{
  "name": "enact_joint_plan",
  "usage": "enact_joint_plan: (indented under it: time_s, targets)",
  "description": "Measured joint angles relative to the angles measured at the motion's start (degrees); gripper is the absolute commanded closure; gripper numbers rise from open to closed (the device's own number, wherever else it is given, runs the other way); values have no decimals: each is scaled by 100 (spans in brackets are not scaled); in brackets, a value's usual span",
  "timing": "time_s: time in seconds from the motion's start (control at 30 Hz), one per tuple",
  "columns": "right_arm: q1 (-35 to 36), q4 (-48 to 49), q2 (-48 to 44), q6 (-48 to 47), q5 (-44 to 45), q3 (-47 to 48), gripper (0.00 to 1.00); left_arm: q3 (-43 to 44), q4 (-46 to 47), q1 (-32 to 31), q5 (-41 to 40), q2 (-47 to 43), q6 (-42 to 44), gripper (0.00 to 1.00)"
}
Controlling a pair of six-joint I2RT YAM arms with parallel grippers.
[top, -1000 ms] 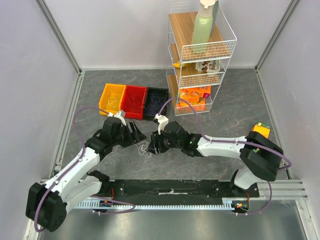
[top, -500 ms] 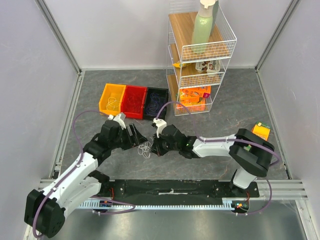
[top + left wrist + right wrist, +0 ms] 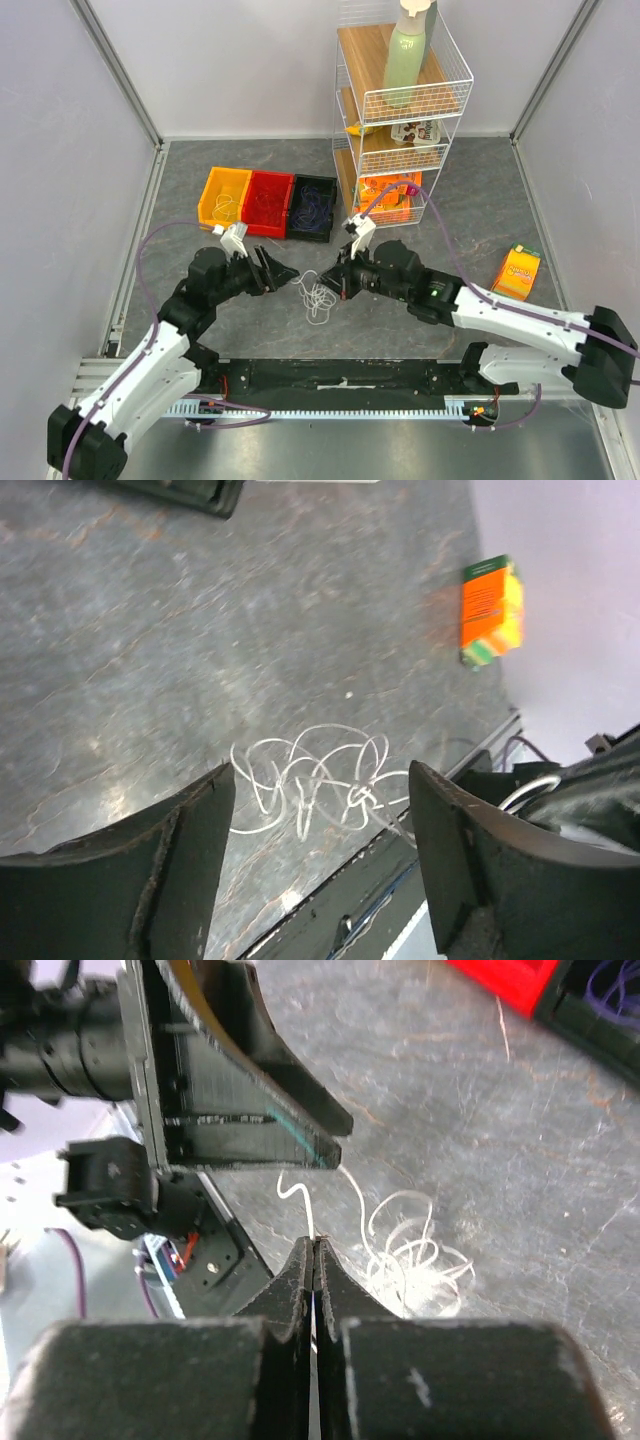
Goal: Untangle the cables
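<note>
So on the left side, the left tool [image 3: 277, 271] is spread wide with nothing in it, hovering low over the grey stone-look counter [image 3: 450, 215]. Its tips point at the tangle of thin white cable [image 3: 316, 298] just to its right. From the left wrist view you see the loose loops of that tangle hanging above the counter beyond the gap between the two dark fingers [image 3: 190, 830]. Right of the tangle, the right tool [image 3: 314, 1252] is closed all the way. It looks to have one strand of the white cable pinched at the tips, with the rest of the clump hanging just under and beside them. Further right, an orange carton [image 3: 518, 272] lies flat, well apart.
</note>
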Motion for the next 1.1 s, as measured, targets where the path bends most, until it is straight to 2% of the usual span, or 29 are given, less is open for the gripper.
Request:
enact_joint_plan:
  time_s: [0.1,0.23,0.37,0.43,0.63,0.8,0.97,1.03,1.1]
  targets:
    - [-35,-299,-291,-11,66,304,100,-205,426,0,225,-435,-7,19]
    - [-63,-739,-597,-81,179,918,100,-328,874,0,568,-516,-7,18]
    - [-70,-1005,-876,-186,404,1346,100,-551,1220,0,859,-643,-20,5]
    - [-70,-1137,-1014,-254,546,1517,100,-660,1331,0,957,-863,-33,2]
    - [-72,-1368,-1106,-363,605,1733,100,-664,1812,-2,1316,-1165,-28,2]
    - [-72,-1541,-1106,-393,603,1808,100,-483,2240,-17,1762,-269,-17,8]
    - [-72,-1620,-1113,-415,603,1895,100,-304,2546,-155,1961,555,-17,25]
    - [-72,-1633,-1128,-415,601,1908,100,-280,2682,-199,2028,693,-11,25]
    - [-72,-1644,-1150,-413,595,1926,100,-267,2826,-227,2087,826,-7,20]
